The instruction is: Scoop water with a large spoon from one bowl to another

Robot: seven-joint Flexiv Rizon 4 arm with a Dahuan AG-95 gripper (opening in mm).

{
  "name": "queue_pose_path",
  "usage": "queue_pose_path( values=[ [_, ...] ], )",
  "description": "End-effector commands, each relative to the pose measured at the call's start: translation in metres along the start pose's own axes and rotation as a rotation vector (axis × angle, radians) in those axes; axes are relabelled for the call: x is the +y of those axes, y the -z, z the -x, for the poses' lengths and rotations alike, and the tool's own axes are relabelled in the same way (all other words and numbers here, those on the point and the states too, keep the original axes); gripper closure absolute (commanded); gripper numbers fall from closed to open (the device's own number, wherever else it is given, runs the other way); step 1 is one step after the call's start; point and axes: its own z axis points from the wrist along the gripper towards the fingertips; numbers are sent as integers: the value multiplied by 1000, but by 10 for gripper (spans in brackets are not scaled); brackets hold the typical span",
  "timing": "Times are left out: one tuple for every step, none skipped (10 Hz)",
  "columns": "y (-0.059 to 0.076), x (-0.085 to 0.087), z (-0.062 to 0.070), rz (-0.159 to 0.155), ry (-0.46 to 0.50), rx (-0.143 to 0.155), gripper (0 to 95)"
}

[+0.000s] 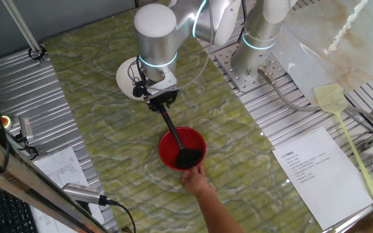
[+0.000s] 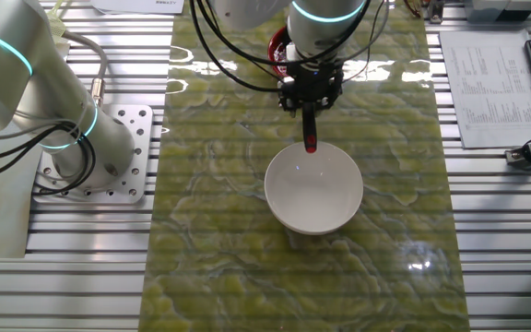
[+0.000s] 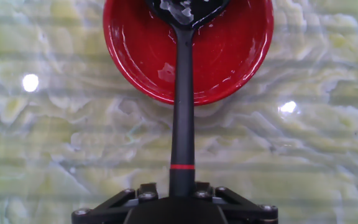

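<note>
Reaching down, jaws clamped on the large spoon [image 3: 182, 112], scoop seemingly inside the red bowl [image 3: 241, 56].

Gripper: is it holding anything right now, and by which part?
Yes. The gripper holds the black long-handled ladle by the top end of its handle; the scoop sits in the glossy red bowl.

ladle [image 1: 177, 141] scoop seemingly in red bowl [image 1: 168, 150]
</note>
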Motion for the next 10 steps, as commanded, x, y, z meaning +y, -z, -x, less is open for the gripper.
queue_pose_path(
  values=[
    [0, 1, 3, -1, -27, -17, 950],
    [2, 1, 3, 0, -31, -20, 950],
    [8, 1, 3, 2, -29, -20, 950],
    [11, 1, 3, 2, -27, -20, 950],
    [14, 1, 3, 3, -25, -20, 950],
    [16, 1, 3, 4, -24, -16, 950],
    [17, 1, 3, 4, -24, -12, 950],
    [18, 1, 3, 4, -25, -12, 950],
    [19, 1, 3, 4, -29, -11, 950],
    [20, 1, 3, 5, -30, -9, 950]
  ],
)
